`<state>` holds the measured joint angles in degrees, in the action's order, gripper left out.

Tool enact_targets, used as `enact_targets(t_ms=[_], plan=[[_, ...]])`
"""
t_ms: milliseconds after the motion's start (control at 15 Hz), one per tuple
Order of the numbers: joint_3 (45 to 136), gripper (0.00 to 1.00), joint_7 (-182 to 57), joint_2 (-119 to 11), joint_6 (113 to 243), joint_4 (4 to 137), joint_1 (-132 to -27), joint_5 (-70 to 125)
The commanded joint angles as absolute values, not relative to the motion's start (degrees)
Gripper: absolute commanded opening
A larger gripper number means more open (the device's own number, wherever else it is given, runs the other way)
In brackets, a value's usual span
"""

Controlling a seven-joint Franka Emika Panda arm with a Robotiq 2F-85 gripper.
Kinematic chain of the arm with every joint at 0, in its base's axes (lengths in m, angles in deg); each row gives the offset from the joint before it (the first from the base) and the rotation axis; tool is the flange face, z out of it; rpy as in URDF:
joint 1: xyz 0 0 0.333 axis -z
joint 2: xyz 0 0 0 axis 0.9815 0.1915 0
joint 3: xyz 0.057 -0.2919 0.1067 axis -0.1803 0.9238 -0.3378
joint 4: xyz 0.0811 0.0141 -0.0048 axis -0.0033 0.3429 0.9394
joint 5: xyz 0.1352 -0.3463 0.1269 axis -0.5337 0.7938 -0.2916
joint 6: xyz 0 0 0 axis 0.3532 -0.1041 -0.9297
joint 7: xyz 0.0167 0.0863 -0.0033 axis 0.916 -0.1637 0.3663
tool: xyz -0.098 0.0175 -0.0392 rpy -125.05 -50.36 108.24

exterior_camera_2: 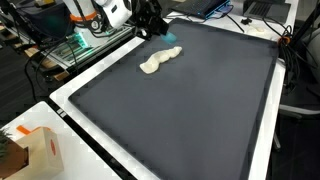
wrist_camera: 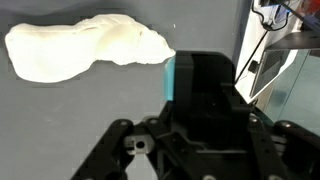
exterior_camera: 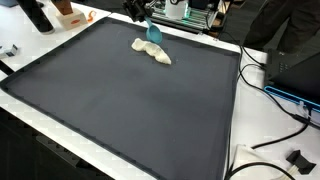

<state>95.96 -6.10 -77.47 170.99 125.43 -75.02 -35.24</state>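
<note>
One pale doughy lump [exterior_camera: 152, 50] lies near an edge of the dark mat [exterior_camera: 120, 110], just beyond the gripper [wrist_camera: 198, 70] and off to one side, long axis crosswise to its reach. Jaws look pinched onto a teal piece [exterior_camera: 153, 31].

Pale doughy lump [exterior_camera: 153, 51]: one counted, shown in both exterior views and in wrist view. Teal piece [exterior_camera: 154, 32]: one counted, just beside lump. Gripper [exterior_camera_2: 160, 30]: one counted. Dark mat [exterior_camera: 130, 110]: one counted, spread over one white-edged table [exterior_camera: 240, 110]. Cardboard box [exterior_camera_2: 40, 150]: one noted in an exterior view. Cables [exterior_camera: 290, 97] past table edge: several seen, at least three, exact number not to be told. Small black item [exterior_camera: 298, 158] beside cables: one counted.
</note>
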Motion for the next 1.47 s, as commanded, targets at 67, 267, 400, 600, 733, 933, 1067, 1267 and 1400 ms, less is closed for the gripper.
enact_targets(t_ms=[67, 267, 400, 600, 733, 933, 1067, 1267, 1400], plan=[[96.7, 0.25, -4.1, -76.4, 168.7, 125.7, -72.7, -38.1], [96.9, 0.25, -4.4, -75.6, 169.0, 125.7, -71.7, -39.5], [97.0, 0.25, -5.1, -75.3, 169.6, 125.8, -71.3, -40.4], [97.0, 0.25, -5.9, -74.9, 170.4, 125.9, -70.6, -41.9], [96.9, 0.25, -6.6, -74.7, 171.4, 126.0, -70.3, -43.2], [96.4, 0.25, -8.3, -74.6, 174.6, 126.2, -70.3, -44.4], [95.8, 0.25, -10.9, -74.7, 178.1, 126.3, -70.7, -44.0], [94.4, 0.25, -15.7, -75.0, 184.4, 126.7, -71.4, -42.9], [93.2, 0.25, -19.6, -75.4, 188.9, 127.2, -72.1, -41.7]])
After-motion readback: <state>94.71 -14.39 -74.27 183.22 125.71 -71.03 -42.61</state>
